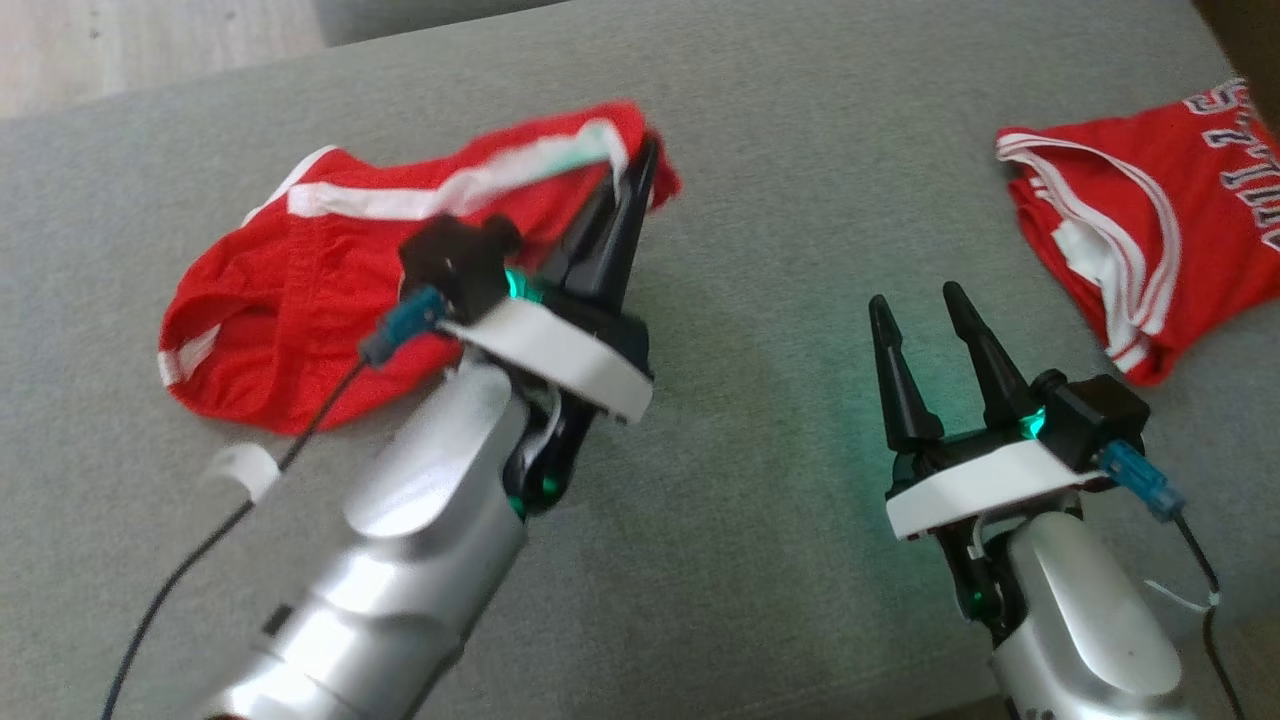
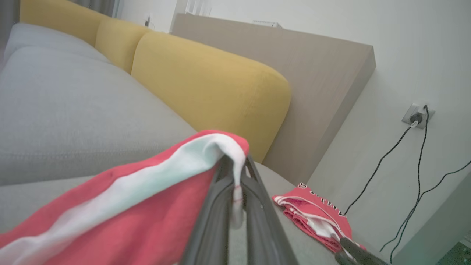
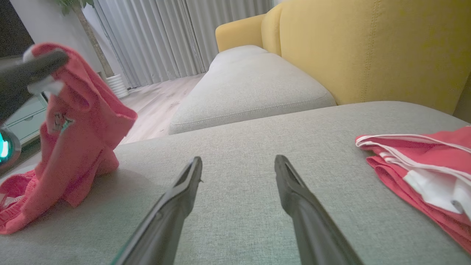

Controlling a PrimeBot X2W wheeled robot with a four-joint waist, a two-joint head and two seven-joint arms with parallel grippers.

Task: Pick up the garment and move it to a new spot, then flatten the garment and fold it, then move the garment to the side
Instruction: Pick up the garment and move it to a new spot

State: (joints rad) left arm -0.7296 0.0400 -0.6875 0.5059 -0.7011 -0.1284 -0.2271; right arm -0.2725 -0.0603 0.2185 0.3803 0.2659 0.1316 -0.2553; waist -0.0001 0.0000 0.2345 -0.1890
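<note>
Red shorts (image 1: 300,290), white-banded edge pinched between left fingers (image 1: 620,220), raised off grey sofa (image 1: 780,150), right fingers (image 1: 897,380) spread, well apart from them

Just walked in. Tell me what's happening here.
The left gripper is shut on the white-trimmed edge of the red shorts, holding that corner raised off the grey sofa cushion while the rest lies crumpled on it. The right gripper is open above bare cushion, holding nothing. A red jersey lies apart at the robot's right, untouched.
</note>
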